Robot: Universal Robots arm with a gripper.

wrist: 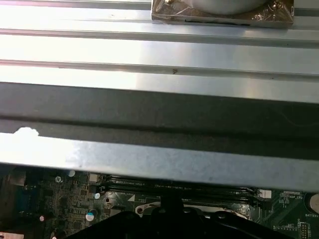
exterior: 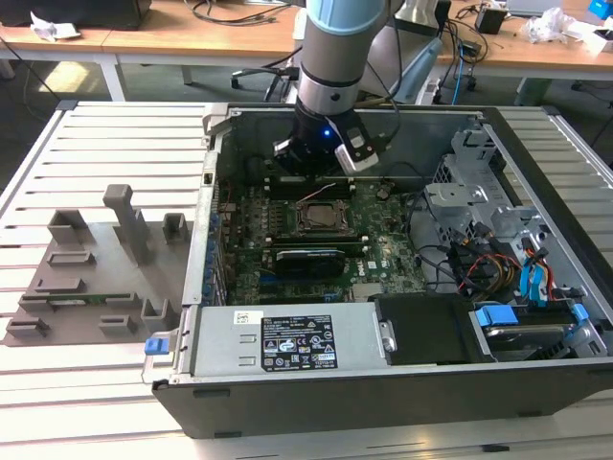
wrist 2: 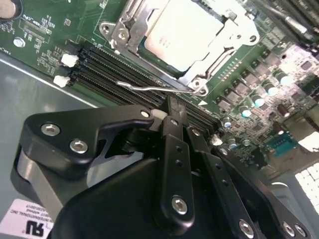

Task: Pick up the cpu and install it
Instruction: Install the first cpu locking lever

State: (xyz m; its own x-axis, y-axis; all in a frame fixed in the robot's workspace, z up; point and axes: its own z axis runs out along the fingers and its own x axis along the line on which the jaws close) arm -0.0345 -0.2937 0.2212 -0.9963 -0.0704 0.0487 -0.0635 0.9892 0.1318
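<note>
- The cpu (wrist 2: pixel 185 29) lies flat inside the socket frame (wrist 2: pixel 125 29) on the green motherboard (wrist 2: pixel 45 30), its pale metal top facing up.
- The gripper (wrist 2: pixel 172 103) hangs just beside it, over the memory slots (wrist 2: pixel 114 69). Its jaws look drawn narrow and hold nothing.
- The chip is probably light, stiff, slick and fragile underneath, so its opposite edges look like the safest hold.

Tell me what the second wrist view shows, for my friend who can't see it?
The silvery cpu lies in its socket on the green motherboard. The black gripper hangs close in front of it, by the dark memory slots.
</note>
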